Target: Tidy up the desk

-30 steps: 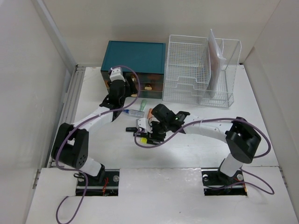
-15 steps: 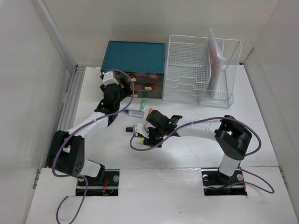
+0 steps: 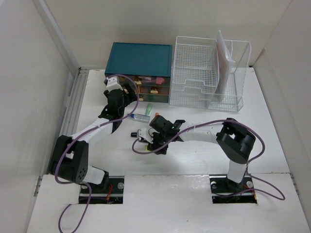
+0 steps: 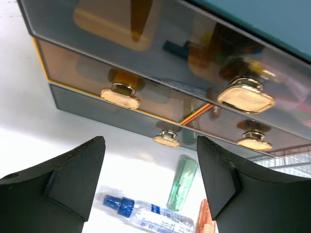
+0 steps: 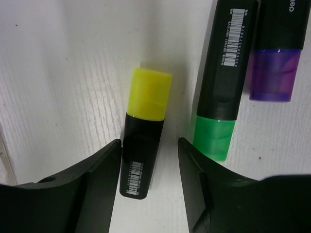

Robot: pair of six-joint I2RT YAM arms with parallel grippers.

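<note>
Desk (image 3: pixel 265 128) fills scene left to right. Step: picking yellow highlighter (image 5: pixel 144 145) at centre. Right gripper (image 5: pixel 148 158) jaws open, straddling its barrel; green highlighter (image 5: pixel 221 107) just beside. Left gripper (image 4: pixel 150 165) jaws open, empty, facing drawer cabinet (image 4: pixel 146 73), far left. Next, likely: close squarely, lift without nudging neighbour.

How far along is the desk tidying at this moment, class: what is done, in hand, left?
Done: some items already sit inside the cabinet's drawers. In hand: the open right gripper straddles the yellow highlighter, not gripping; the open left gripper faces the drawer knobs. Left: green highlighter, purple highlighter, bottle and green tube lie loose on the desk.
</note>
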